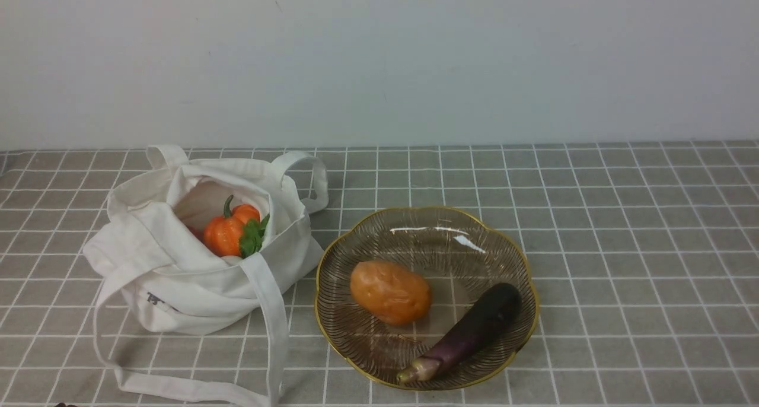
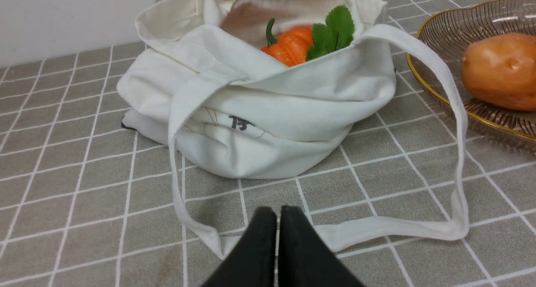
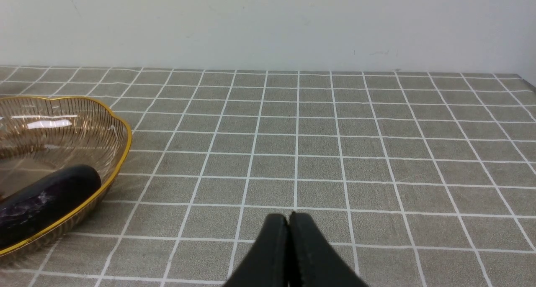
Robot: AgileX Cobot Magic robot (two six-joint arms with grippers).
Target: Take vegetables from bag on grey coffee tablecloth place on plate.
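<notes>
Slouching on the grey coffee tablecloth (image 1: 593, 336), to the left of the plate, one bag (image 1: 213, 300): soft off-white cloth, creased, mouth gaping, a small dark print mark on its side. Two flat straps: one arching up at the mouth's far side, the other looping down onto the cloth on the near side.

Item, one plate (image 1: 468, 247), the landmark: round, smoky see-through glass, fine radial ribs, scalloped gold rim.

Item, one pumpkin (image 1: 223, 236), left of the plate, in the bag's mouth: ribbed, glossy orange, curved green stem, dark green leaves against the bag's edge. Beside it in the bag, a partly hidden pale round thing (image 1: 232, 260), kind not clear.

Item, one eggplant (image 1: 468, 333), in the plate's near right part, lying aslant: slim, dark purple, nearly black at the rounded end, paling to a greenish-tan tip close to the near rim.

Item, one orange-brown vegetable (image 1: 391, 292), in the plate's left part, apart from the eggplant: plump, oblong, smooth with shallow dimples.

Item, left gripper (image 2: 278, 211): clenched, fingertips together, nothing between them, on the near side of the bag.

Item, right gripper (image 3: 290, 216): likewise clenched and without a load, to the right of the plate.
</notes>
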